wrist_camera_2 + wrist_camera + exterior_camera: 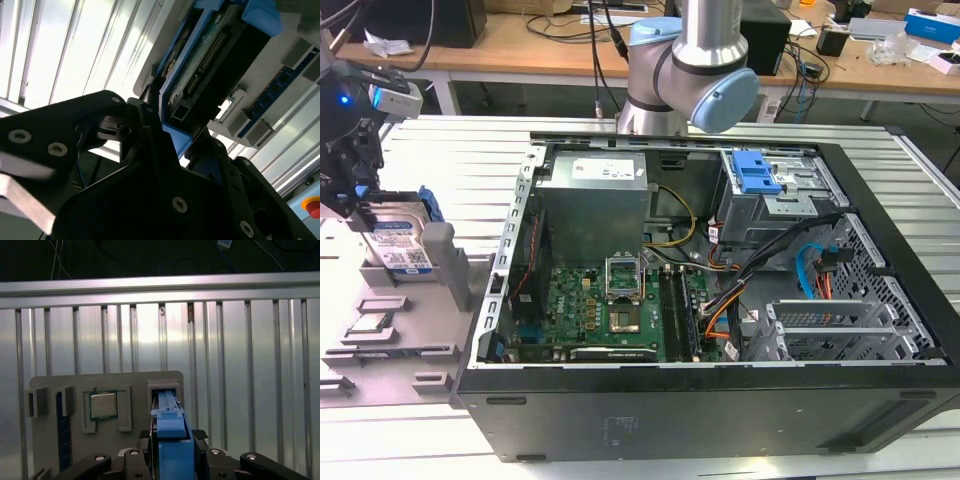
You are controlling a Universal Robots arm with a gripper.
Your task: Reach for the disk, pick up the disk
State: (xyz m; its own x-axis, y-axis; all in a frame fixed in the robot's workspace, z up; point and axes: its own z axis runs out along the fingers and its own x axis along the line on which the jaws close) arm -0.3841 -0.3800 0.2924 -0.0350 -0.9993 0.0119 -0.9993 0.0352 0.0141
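The disk [400, 245] stands on edge in a slot of the grey fixture plate [410, 320] at the exterior view's left, its white-and-blue label facing the camera. My gripper [362, 212] sits over its upper end. In the first wrist view the disk's blue rail [172, 440] runs between my two black fingers [146, 434], which lie against both sides of it. The second wrist view shows the disk's connector edge [202, 57] and blue rail just past the gripper [175, 132]. The gripper is shut on the disk, which is still in its slot.
The fixture plate [135, 385] also holds a processor chip [103, 405] and a memory stick [60, 432]. An open computer case [720, 410] fills the exterior view's middle and right, with a grey power supply [595, 200] and a blue latch [755, 172]. The arm's base [690, 70] stands behind it.
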